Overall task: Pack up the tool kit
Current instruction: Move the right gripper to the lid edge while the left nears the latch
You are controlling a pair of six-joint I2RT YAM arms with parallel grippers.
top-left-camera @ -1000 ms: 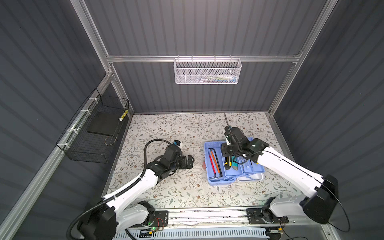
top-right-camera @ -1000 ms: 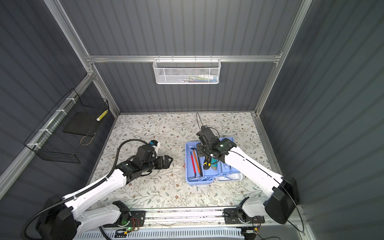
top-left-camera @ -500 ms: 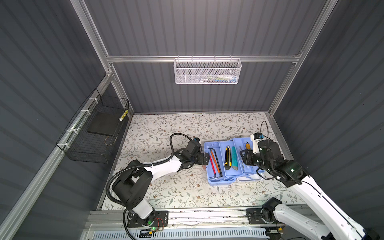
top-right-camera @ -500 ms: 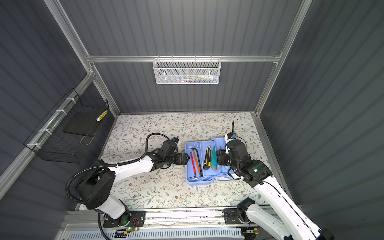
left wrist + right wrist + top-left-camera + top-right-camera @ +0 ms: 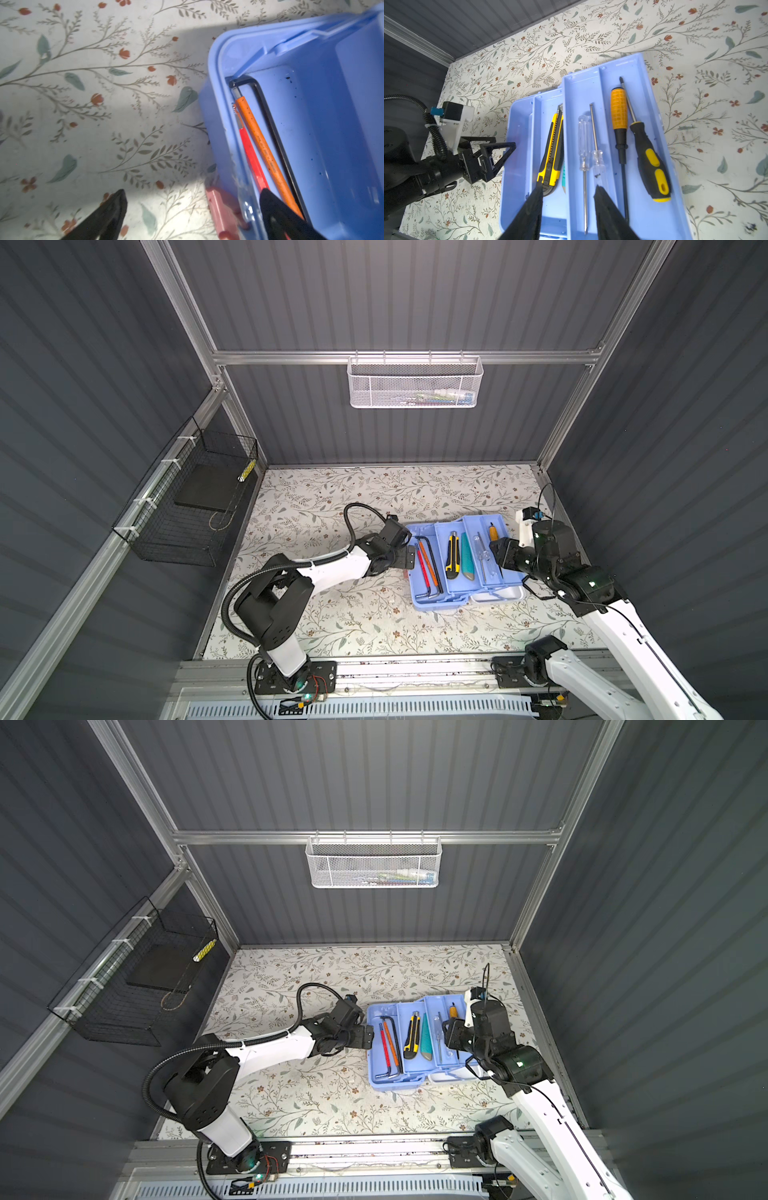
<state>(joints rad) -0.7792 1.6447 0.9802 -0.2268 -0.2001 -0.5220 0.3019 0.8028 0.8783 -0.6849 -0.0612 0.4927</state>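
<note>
The tool kit lies open on the floral table, its light blue trays stepped out; both top views show it. Red, orange and black hex keys fill one tray. A yellow utility knife and a teal one lie in the middle tray. Several screwdrivers rest in the raised tray. My left gripper is open astride the case's side wall by a pink latch. My right gripper is part open above the raised tray, holding nothing.
A white mesh basket hangs on the back wall. A black wire basket hangs on the left wall. The case's white lid shows under the trays. Dark walls close in three sides, with a metal rail at the front.
My left gripper has crossed the table to the case's side wall. My right gripper has drawn back from over the middle of the trays to the raised tray, and its jaws have widened.
</note>
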